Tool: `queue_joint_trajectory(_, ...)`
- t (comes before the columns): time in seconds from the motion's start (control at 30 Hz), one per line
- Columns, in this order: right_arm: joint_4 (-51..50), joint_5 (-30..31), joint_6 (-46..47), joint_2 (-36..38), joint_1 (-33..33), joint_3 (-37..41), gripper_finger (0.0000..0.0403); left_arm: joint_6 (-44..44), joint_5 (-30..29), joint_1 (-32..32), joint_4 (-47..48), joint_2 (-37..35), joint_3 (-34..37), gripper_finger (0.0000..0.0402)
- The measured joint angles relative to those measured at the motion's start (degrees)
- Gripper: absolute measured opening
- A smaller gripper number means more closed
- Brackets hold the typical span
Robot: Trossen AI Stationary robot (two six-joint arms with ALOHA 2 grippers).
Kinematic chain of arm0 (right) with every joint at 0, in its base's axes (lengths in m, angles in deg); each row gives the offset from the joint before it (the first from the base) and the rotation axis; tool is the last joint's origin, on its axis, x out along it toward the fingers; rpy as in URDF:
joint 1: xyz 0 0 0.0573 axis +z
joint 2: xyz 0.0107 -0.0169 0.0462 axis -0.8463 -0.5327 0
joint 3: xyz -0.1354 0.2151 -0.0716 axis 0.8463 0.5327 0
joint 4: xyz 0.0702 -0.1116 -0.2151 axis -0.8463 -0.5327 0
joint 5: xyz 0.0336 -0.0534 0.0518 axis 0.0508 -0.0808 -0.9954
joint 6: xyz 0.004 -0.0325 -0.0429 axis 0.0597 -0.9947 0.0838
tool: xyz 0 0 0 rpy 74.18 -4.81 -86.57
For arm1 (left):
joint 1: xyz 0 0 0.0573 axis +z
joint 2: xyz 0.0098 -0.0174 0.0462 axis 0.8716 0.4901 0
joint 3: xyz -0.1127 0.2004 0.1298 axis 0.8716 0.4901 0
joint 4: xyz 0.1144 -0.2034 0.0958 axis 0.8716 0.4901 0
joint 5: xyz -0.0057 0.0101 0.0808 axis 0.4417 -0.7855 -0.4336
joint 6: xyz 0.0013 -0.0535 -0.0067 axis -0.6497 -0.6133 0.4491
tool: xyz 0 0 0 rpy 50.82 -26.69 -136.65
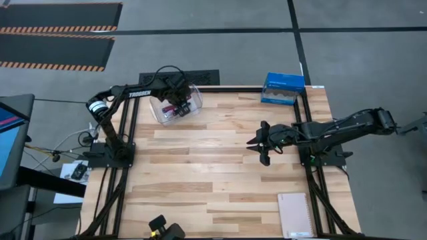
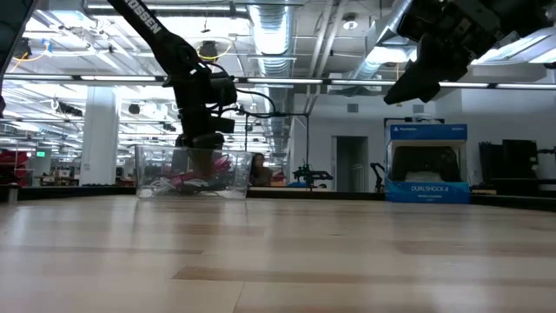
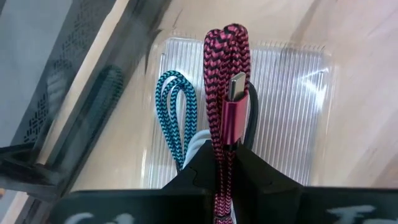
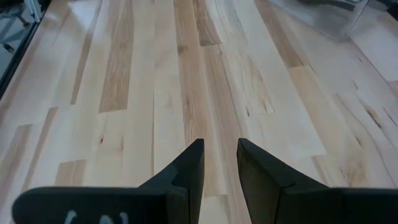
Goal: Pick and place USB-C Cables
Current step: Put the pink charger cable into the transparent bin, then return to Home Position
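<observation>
A clear plastic container (image 1: pixel 193 100) stands at the table's far left, and my left gripper (image 1: pixel 178 107) reaches down into it. In the left wrist view, my left gripper (image 3: pixel 222 177) is shut on a red-maroon braided USB-C cable (image 3: pixel 219 74), folded into a bundle. A teal braided cable (image 3: pixel 174 112), a white cord (image 3: pixel 198 142) and a black cord (image 3: pixel 252 118) lie right beside it over the container's ribbed floor (image 3: pixel 292 106). My right gripper (image 1: pixel 257 142) hangs open above the bare wood at the table's right middle (image 4: pixel 221 165). My left gripper pinches the red-maroon cable's folded strands (image 3: pixel 221 158) between its two fingers, coming steeply from above and lying along the bundle. The looped end (image 3: pixel 227 34) and a metal plug (image 3: pixel 236 87) stick out past the fingertips. Whether the neighbouring cords are caught too, I cannot tell.
A blue box (image 1: pixel 283 88) stands at the far right edge, also seen in the low view (image 2: pixel 426 165). A pale notebook (image 1: pixel 295 215) lies at the near right corner. A dark object (image 1: pixel 163 229) sits at the near edge. Bare wood (image 1: pixel 213 167) spans the middle.
</observation>
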Motion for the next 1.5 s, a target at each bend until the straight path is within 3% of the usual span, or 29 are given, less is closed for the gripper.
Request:
queue_joint_trajectory(0.6,0.0,-0.1,0.0,0.0,0.0,0.0,0.0118,0.6,-0.9,0.0,0.8,0.3,-1.2,0.0112)
queue_joint_trajectory(0.77,1.6,-0.1,-0.2,1.1,0.0,0.0,0.0118,-1.1,-2.7,0.0,5.4,0.5,-6.2,0.0141)
queue_joint_trajectory(1.0,3.5,-0.1,-0.4,7.1,-0.4,-0.1,0.0118,-3.1,-4.1,-0.9,17.1,0.0,-16.4,0.0148)
queue_joint_trajectory(1.17,3.3,-0.3,0.2,13.8,0.2,-2.6,0.0118,-3.3,-3.7,-3.7,17.2,-5.8,-19.7,0.0148)
queue_joint_trajectory(1.5,-3.7,-0.1,-6.1,27.6,0.6,-5.5,0.0118,-6.2,-0.8,-10.7,12.4,-28.4,-19.5,0.0148)
